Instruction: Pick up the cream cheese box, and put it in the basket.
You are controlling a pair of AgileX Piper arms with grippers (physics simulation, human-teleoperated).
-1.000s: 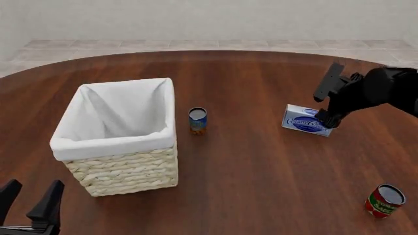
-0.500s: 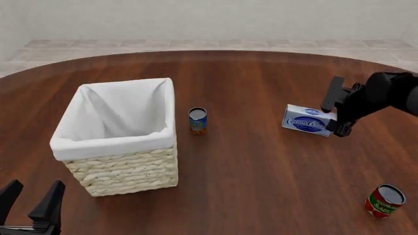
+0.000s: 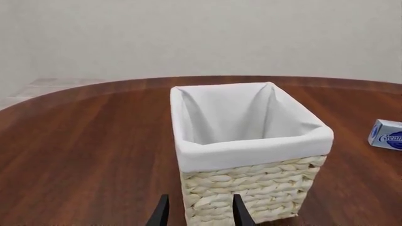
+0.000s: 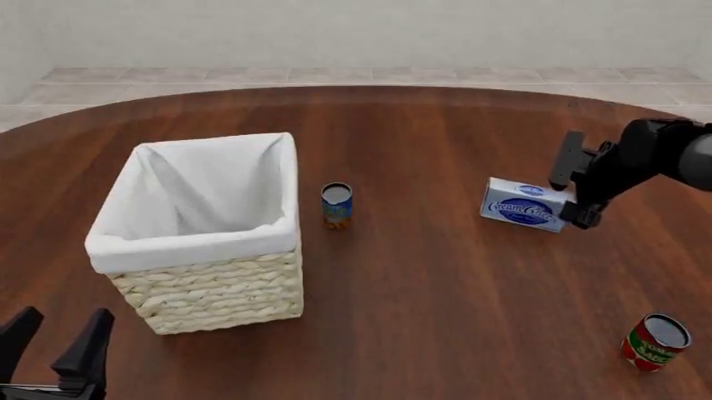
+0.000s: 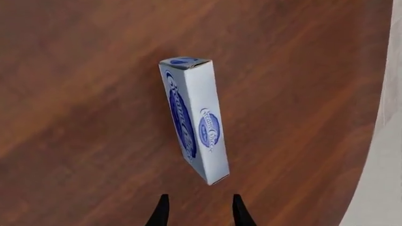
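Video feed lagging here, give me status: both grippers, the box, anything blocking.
Right gripper open beside the cream cheese box, no grip yet. Left gripper open, idle near the basket. Small can stands between box and basket.

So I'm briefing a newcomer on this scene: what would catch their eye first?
Probably the big cream wicker basket with its white lining, on the table's left. Next, the blue-and-white cream cheese box on the right, with the right gripper open just beside its end, not gripping it.
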